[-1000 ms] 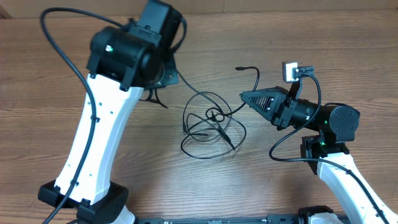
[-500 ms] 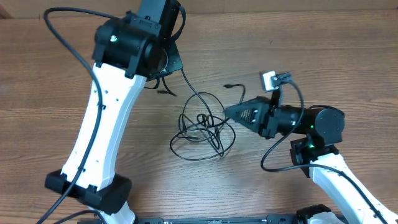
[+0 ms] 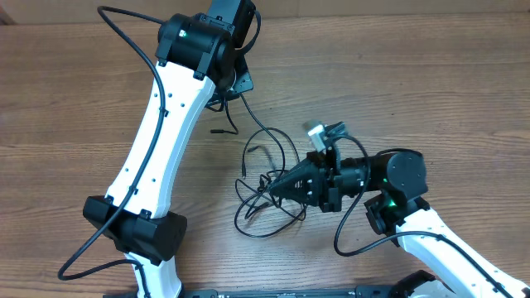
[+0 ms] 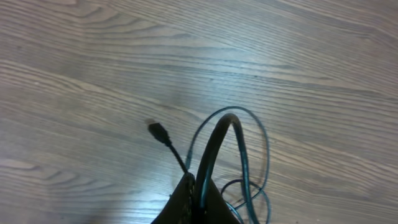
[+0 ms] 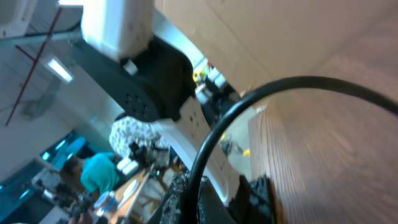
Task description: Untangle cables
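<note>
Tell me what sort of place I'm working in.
Likely a robotics lab or workshop: a wood-grain table with tangled cables, and, in the right wrist view, ceiling strip lights and a person in teal.

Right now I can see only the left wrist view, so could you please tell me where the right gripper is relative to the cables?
Observer: The overhead view shows the right gripper with its tip pointing left into the bunch of cables.
Operator: Thank you. Is it holding anything?
Observer: Its own wrist view shows its fingers shut, with a black strand arching up out of them.
Operator: And where does the loop in my left gripper lead?
Observer: From overhead, a cable curves from under your wrist down into the bunch and is not pulled straight.
</note>
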You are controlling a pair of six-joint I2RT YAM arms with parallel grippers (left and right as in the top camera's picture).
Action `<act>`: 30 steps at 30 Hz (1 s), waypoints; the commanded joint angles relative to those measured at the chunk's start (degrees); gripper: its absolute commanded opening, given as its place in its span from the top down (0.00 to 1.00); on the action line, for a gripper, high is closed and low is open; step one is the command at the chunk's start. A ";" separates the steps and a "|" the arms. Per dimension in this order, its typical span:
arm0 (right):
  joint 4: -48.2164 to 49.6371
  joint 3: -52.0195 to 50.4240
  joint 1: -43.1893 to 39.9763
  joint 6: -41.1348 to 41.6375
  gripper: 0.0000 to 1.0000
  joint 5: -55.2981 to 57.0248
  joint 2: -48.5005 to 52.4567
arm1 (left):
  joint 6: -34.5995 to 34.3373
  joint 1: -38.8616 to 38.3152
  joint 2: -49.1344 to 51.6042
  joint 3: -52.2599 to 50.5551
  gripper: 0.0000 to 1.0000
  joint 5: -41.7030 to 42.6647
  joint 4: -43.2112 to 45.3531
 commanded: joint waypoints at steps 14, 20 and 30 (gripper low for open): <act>-13.60 0.85 1.88 -9.22 0.00 0.33 2.01 | 13.44 0.00 0.20 4.09 0.96 23.82 5.70; -14.01 0.85 1.88 -10.51 0.00 0.50 2.05 | 14.86 0.09 -2.25 14.25 0.96 16.94 5.09; -16.11 0.85 1.86 -12.24 0.00 2.71 2.05 | 12.33 1.29 -9.66 24.59 0.96 3.45 5.55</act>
